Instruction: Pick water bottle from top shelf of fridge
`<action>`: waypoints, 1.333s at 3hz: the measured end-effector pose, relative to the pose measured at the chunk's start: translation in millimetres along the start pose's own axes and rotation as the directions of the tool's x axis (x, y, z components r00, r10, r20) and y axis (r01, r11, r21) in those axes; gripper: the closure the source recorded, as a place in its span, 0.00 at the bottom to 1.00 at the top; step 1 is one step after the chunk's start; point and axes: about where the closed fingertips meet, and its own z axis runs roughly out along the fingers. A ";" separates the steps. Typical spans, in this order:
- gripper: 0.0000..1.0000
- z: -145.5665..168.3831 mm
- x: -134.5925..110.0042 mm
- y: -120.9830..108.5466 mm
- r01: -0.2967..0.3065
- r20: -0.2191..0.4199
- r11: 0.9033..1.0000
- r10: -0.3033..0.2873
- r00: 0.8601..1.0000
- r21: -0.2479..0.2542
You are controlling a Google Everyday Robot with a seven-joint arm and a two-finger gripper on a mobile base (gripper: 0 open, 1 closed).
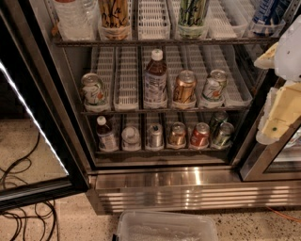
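The fridge stands open in front of me, with wire shelves of drinks. The water bottle is clear and ribbed and stands at the far left of the top shelf; its cap is cut off by the frame's top edge. My gripper, white and cream, hangs at the right edge of the view. It is level with the middle shelf, in front of the fridge's right frame, and far to the right of and below the water bottle. It holds nothing that I can see.
Tall cans and a blue bottle share the top shelf. A brown-drink bottle and cans stand lower down. The open door with its light strip is at left, above cables. A clear bin sits on the floor.
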 end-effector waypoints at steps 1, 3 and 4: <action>0.00 -0.3 -0.6 -0.1 0.001 0.001 1.000 -0.001 1.000 0.002; 0.00 -13.6 -72.3 7.7 0.058 0.198 0.998 -0.065 0.978 0.039; 0.00 -13.6 -72.3 7.7 0.058 0.199 0.998 -0.065 0.978 0.039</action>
